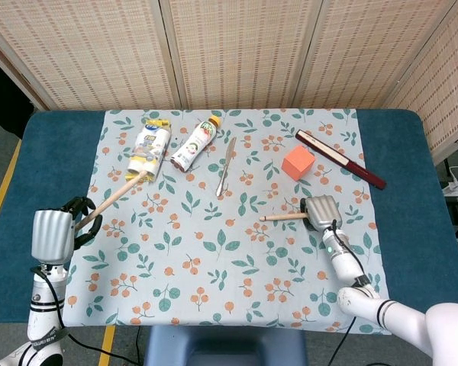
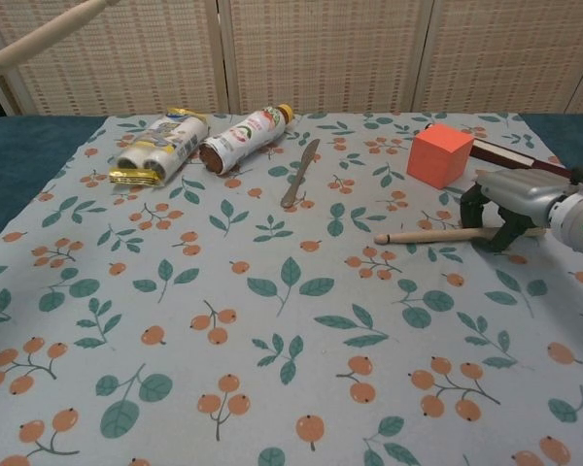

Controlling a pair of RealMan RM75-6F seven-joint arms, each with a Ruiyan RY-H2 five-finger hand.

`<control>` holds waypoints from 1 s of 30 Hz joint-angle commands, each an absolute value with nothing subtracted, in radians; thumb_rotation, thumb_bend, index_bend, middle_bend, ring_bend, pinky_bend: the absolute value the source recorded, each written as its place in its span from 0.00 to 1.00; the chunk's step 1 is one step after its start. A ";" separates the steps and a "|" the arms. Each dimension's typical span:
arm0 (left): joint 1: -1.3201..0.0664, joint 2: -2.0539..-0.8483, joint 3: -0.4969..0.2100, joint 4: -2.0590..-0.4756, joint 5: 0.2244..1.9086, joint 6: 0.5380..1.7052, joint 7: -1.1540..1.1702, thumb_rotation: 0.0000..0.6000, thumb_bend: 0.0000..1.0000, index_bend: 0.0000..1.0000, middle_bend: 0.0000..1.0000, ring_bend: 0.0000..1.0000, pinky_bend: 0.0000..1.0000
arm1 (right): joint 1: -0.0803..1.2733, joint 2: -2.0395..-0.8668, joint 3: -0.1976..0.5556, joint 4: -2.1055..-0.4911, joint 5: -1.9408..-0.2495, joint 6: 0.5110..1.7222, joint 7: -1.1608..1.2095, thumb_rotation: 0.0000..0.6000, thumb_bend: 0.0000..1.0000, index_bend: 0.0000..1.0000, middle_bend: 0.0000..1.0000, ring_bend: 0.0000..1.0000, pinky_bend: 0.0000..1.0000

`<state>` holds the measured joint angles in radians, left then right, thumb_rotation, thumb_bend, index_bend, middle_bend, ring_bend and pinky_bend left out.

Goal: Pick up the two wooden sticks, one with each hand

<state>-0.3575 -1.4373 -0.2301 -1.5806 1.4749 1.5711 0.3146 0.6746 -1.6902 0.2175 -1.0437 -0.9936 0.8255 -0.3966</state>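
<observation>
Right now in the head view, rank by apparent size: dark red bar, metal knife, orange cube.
1. dark red bar, the longest.
2. orange cube, shorter, though slightly nearer the centre.
3. metal knife, clearly the smallest.

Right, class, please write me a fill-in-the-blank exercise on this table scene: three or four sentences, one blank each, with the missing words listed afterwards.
1. The left hand holds one wooden stick raised off the ____.
2. The cube beside the dark red bar is coloured ____.
3. The right hand is closed over the other stick, whose free end points toward the robot's ____.
4. Between the bottle and the cube lies a ____.

Missing words: table; orange; left; knife
</observation>
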 commanded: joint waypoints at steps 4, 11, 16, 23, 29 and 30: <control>-0.357 -1.441 -0.227 -1.576 1.474 1.568 0.317 1.00 0.44 0.69 0.86 1.00 1.00 | 0.669 -1.680 0.213 -1.055 -1.009 0.847 -0.382 1.00 0.90 0.67 0.57 0.88 1.00; -0.357 -1.451 -0.223 -1.558 1.460 1.553 0.314 1.00 0.44 0.69 0.86 1.00 1.00 | 0.646 -1.641 0.215 -1.107 -1.065 0.908 -0.314 1.00 1.00 0.79 0.64 0.88 1.00; -0.361 -1.471 -0.215 -1.527 1.443 1.528 0.310 1.00 0.44 0.69 0.86 1.00 1.00 | 0.627 -1.582 0.219 -1.190 -1.103 0.948 -0.270 1.00 1.00 0.81 0.65 0.88 1.00; -0.382 -1.518 -0.212 -1.475 1.428 1.493 0.311 1.00 0.44 0.69 0.86 1.00 1.00 | 0.602 -1.457 0.227 -1.412 -1.160 1.014 -0.254 1.00 1.00 0.81 0.66 0.88 1.00; -0.410 -1.572 -0.218 -1.451 1.414 1.461 0.309 1.00 0.44 0.69 0.86 1.00 1.00 | 0.593 -1.343 0.248 -1.645 -1.182 1.051 -0.266 1.00 1.00 0.81 0.66 0.88 1.00; -0.414 -1.582 -0.220 -1.449 1.413 1.459 0.308 1.00 0.44 0.69 0.86 1.00 1.00 | 0.593 -1.330 0.252 -1.672 -1.181 1.054 -0.268 1.00 1.00 0.81 0.66 0.88 1.00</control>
